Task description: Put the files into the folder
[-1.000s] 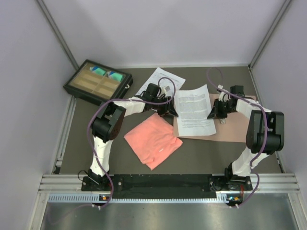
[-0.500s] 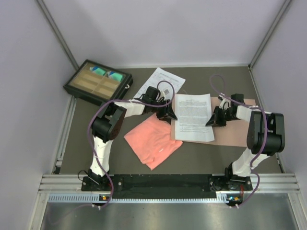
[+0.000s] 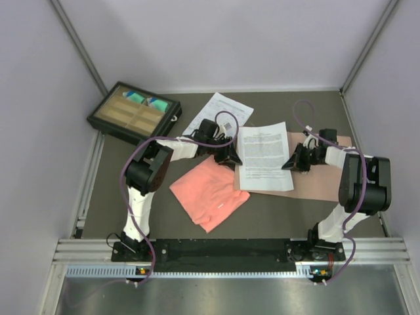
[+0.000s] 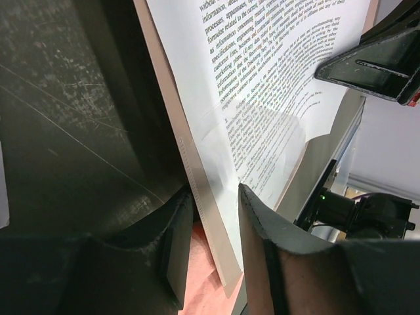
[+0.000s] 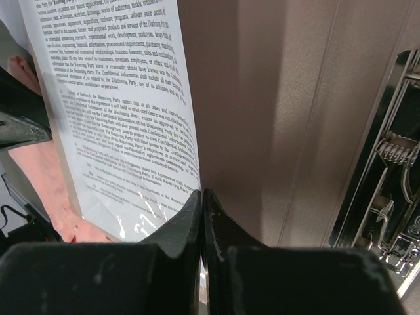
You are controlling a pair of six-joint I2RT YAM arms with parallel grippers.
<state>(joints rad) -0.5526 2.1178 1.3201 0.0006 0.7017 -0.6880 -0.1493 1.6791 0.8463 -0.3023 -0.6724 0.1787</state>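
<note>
The dense-text sheet (image 3: 264, 157), in a clear sleeve, lies over the left half of the open tan folder (image 3: 325, 180). My right gripper (image 3: 293, 164) is shut on the sheet's right edge (image 5: 111, 85), its fingertips (image 5: 201, 193) pressed together just above the folder's inner face (image 5: 275, 98). My left gripper (image 3: 231, 157) is at the sheet's left edge. In the left wrist view its jaws (image 4: 215, 197) stand apart, with the sleeve's edge (image 4: 275, 79) between them. The second sheet (image 3: 220, 111), with the table-like layout, lies on the table behind the left arm.
A salmon-pink folded cloth (image 3: 210, 191) lies front left of the folder, partly under my left gripper. The folder's metal ring clip (image 5: 387, 164) is at its right. A black compartment box (image 3: 134, 111) stands at the back left. Walls close in three sides.
The sheet has come down from a raised, tilted hold to lie flatter on the folder. Both grippers moved slightly forward and down with it, and the right one turned a little.
</note>
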